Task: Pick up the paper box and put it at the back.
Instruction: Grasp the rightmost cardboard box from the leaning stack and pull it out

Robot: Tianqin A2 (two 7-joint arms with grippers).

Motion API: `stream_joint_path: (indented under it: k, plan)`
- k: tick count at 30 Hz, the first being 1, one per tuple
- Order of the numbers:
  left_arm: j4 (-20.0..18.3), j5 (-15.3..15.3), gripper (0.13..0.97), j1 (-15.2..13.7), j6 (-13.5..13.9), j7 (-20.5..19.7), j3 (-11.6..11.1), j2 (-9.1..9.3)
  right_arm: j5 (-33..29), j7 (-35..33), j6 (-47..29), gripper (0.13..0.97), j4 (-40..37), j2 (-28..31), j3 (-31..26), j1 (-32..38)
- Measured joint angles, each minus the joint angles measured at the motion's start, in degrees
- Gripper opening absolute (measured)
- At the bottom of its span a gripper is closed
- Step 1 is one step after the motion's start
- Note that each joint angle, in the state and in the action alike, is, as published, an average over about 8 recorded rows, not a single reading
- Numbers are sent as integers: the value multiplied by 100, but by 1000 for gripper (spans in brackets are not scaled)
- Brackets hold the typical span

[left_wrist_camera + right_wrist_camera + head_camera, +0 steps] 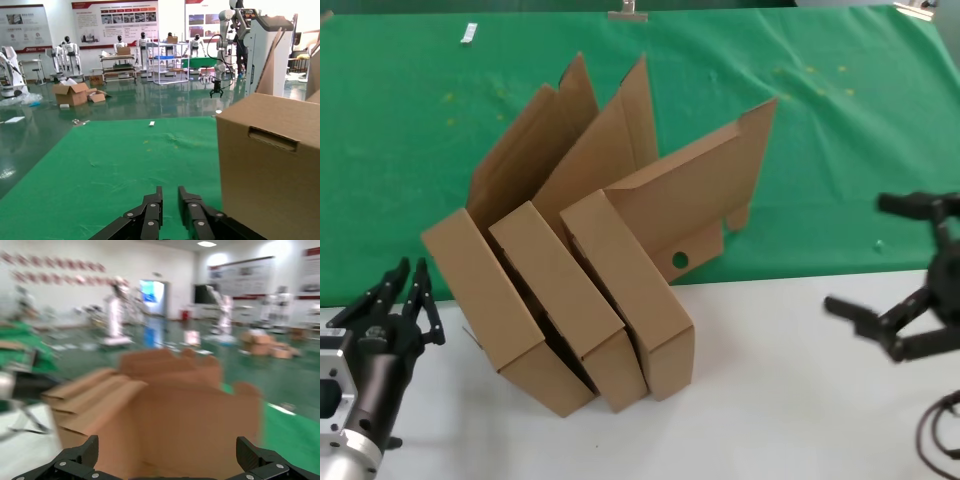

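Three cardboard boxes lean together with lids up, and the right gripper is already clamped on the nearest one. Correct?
Not quite. The three boxes do lean together with lids up, but the right gripper hangs apart from them over the white table, jaws open and empty, as the head view shows.

I am seeing matt brown corrugated cardboard on the paper box (625, 290), soft green cloth at the back (840, 160), a smooth white tabletop (770, 400), and black plastic on my left claw (405, 300).
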Motion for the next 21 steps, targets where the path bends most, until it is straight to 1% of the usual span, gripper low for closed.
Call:
stream_joint_path:
  k: [3,7,12,17,21]
  plan:
    - [0,0,229,0,0,0,0,0,133,-100,-605,966,-422,-185,-274,379]
    - [0,0,202,0,0,0,0,0,163,-309,-1263,966,-1115,-567,-606,857]
    - [0,0,156,0,0,0,0,0,102,-676,-1964,966,-2159,-1051,-912,1417]
    - [0,0,151,0,0,0,0,0,55,-937,-2541,966,-3097,-1412,-1149,1843]
    - [0,0,145,0,0,0,0,0,249,-1041,-2861,957,-3636,-1557,-1536,2059]
